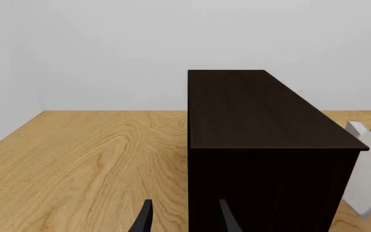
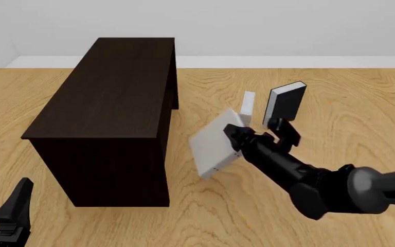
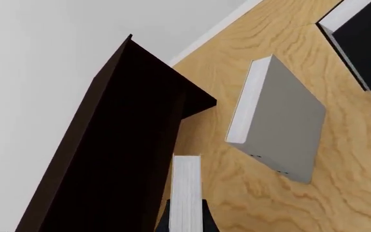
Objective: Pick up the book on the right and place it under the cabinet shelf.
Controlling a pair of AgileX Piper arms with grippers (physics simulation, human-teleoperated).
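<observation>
From my remote seat, the light wooden bench fills the front view, its swirling grain running back to a plain white wall with a pale baseboard along its foot. Two books stand upright on it, just beside each other toward the far right: a black-covered book with white page edges, and to its left a slimmer grey-and-white book, partly hidden low down.

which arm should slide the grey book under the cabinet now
Right. Its hand already grips the light grey book, held tilted beside the cabinet shelf. The left hand is open at the cabinet's near end, holding nothing.
</observation>
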